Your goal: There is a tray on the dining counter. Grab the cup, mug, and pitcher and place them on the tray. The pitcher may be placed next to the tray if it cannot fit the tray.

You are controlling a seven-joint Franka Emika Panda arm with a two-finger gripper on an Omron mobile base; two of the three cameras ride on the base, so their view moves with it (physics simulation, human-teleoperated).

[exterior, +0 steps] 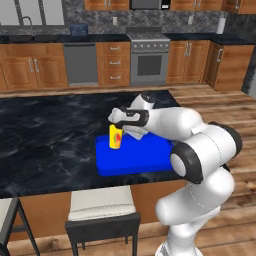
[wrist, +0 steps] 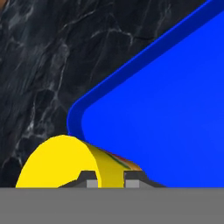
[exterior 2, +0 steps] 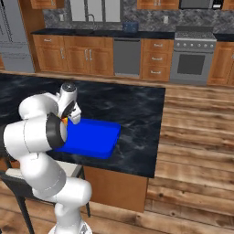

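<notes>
My gripper (exterior: 116, 126) is shut on the cup (exterior: 115, 137), a small yellow tumbler with a red-orange mark, held upright by its rim. The cup hangs at the back left corner of the bright blue tray (exterior: 137, 159), which lies on the black marble dining counter (exterior: 45, 135). In the hand view the cup (wrist: 59, 164) sits between the gripper (wrist: 110, 180) fingertips, over the tray's rounded corner (wrist: 76, 116) and partly over bare marble. From the right base my arm covers most of the cup; the tray (exterior 2: 93, 137) shows beside it. The mug and pitcher are out of view.
A cushioned stool (exterior: 101, 212) stands at the counter's near edge below the tray, with a second stool (exterior: 7, 220) at the far left. Wood floor (exterior 2: 196, 137) opens past the counter's right end. A stove (exterior: 149, 60) and cabinets line the back wall.
</notes>
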